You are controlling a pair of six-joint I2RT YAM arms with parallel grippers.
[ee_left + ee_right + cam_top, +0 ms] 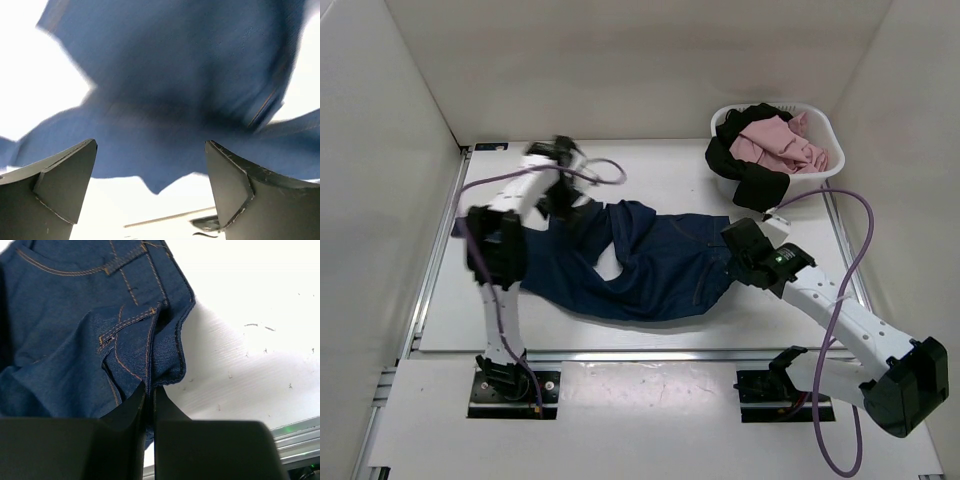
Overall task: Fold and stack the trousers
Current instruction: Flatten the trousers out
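Note:
The trousers [660,265] are dark navy jeans lying crumpled across the middle of the white table, waist to the right and legs to the left. My right gripper [738,248] is shut on the waistband edge; in the right wrist view its fingers [150,387] pinch a fold of denim [75,330] with orange stitching. My left gripper [558,203] hovers over the legs where they meet. In the left wrist view it [150,145] is open and empty, with blurred denim [180,75] beyond the fingertips.
A white laundry basket [825,130] stands at the back right, holding a pink garment [780,145] and a black garment [750,170] that hangs over its rim. White walls enclose the table on three sides. A metal rail runs along the near edge.

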